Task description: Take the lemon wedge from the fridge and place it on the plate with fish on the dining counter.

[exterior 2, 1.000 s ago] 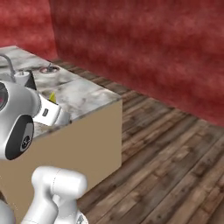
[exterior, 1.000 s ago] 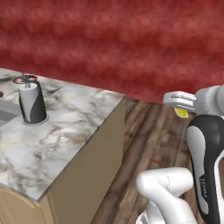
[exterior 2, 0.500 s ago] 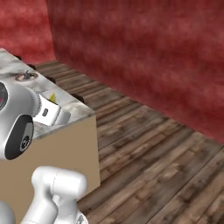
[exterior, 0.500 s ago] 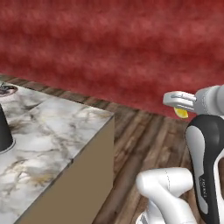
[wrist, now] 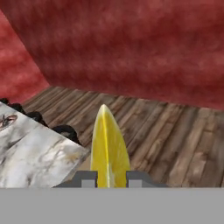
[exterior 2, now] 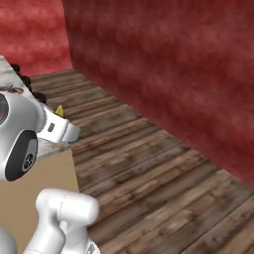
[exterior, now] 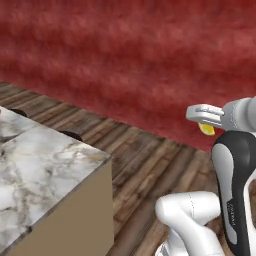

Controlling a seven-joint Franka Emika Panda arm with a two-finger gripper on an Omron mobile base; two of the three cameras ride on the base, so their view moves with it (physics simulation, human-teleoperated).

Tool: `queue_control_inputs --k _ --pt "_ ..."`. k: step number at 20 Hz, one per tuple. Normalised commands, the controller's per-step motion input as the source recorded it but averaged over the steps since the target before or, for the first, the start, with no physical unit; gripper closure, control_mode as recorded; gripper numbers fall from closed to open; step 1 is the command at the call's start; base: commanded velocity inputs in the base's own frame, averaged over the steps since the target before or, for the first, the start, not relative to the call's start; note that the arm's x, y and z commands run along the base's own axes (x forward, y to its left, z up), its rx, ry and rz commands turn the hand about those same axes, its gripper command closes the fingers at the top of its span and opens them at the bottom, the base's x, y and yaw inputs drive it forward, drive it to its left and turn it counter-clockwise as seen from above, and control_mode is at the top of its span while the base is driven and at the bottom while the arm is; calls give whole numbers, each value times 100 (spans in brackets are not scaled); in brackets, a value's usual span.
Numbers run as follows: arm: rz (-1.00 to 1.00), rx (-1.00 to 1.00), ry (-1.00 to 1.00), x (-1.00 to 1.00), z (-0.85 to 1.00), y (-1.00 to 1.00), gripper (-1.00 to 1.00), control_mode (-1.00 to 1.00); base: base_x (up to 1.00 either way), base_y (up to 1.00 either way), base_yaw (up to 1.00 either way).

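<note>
My gripper (wrist: pixel 110 180) is shut on the lemon wedge (wrist: pixel 109 151), a bright yellow sliver that stands up between the two finger tips in the hand view. From the left base view the wedge (exterior: pixel 206 129) peeks out under the gripper (exterior: pixel 202 119), held high over the wooden floor. In the right base view a yellow tip of the wedge (exterior 2: pixel 59 110) shows above the gripper (exterior 2: pixel 67 126). The dining counter (exterior: pixel 35 165) lies to the left, its marble corner (wrist: pixel 35 157) below and left of the wedge. The plate with fish is partly in view on the counter at the left; the fridge is out of view.
A red wall (exterior: pixel 125 60) closes off the room ahead and to the right (exterior 2: pixel 173 64). Dark wooden floor (exterior 2: pixel 158 183) stretches between counter and wall. Dark round stool tops (wrist: pixel 65 131) stand along the counter's far edge.
The whole scene has slid left in both base views as the base turns: the dark can on the counter has moved out of frame. The wedge stays held in the gripper.
</note>
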Motion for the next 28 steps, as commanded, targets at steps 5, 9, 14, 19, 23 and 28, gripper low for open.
queue_control_inputs --k 5,9,14,19,23,28 --pt "0 0 0 0 0 0 100 100 27 -100 36" --pt "0 0 0 0 0 0 100 100 6 -100 41" --pt "0 0 0 0 0 0 100 100 2 -100 37" --pt "0 0 0 0 0 0 100 100 1 -92 43" --pt "0 0 0 0 0 0 100 100 33 -80 49" --pt "0 0 0 0 0 0 100 100 97 -66 42"
